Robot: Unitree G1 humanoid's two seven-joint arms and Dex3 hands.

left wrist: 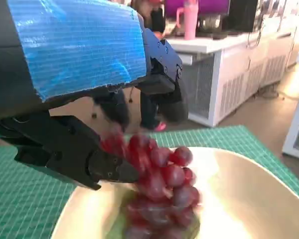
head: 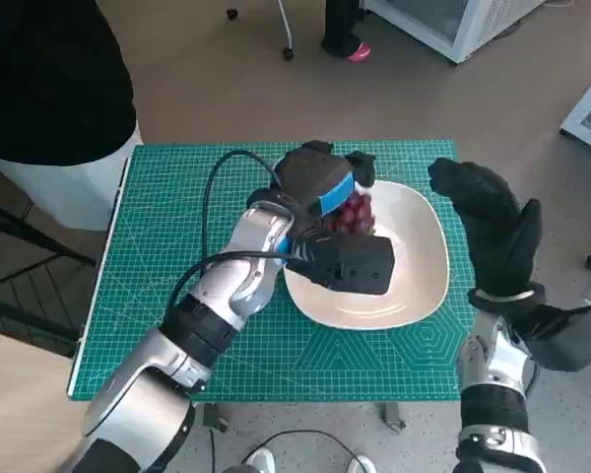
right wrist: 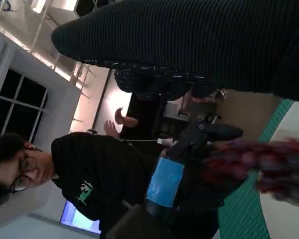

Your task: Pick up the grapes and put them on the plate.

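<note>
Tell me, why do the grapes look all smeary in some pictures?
In the left wrist view the grapes are blurred, worst at the bunch's lower part, while the left hand is sharp. In the right wrist view they smear into red streaks. The head view shows them fairly clearly over the plate.

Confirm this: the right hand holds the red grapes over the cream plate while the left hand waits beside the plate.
Not quite: the hands are swapped. In the head view the blue-taped left hand holds the red grapes over the cream plate, while the gloved right hand waits beside the plate, holding nothing.
</note>
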